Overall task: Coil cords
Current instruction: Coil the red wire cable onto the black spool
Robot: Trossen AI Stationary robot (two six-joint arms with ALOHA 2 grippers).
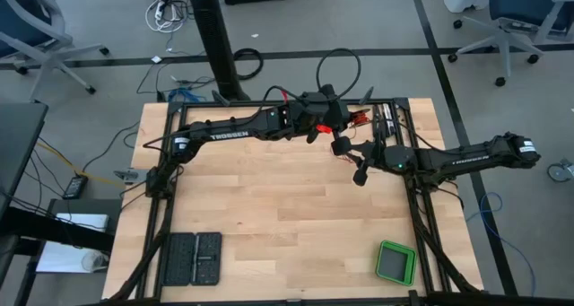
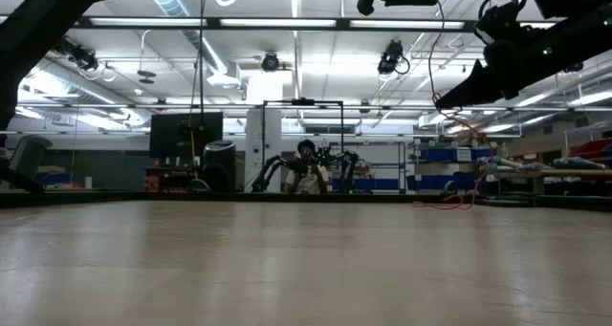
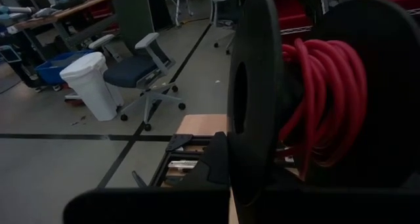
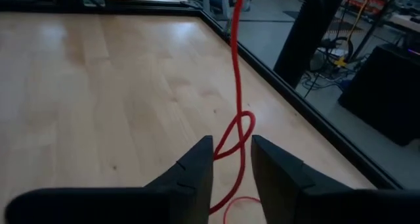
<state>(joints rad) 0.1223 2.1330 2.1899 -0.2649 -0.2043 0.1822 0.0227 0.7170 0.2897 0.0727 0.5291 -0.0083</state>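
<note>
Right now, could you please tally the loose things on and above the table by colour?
Red: 1, the cord, partly wound on the spool.
Black: 3, the spool held by the left end effector, and two flat trays side by side.
Green: 1, the square box.
Total: 5

Table (image 1: pixel 287 225) centre free; cord (image 4: pixel 237 66) hangs across far-right corner.
</note>
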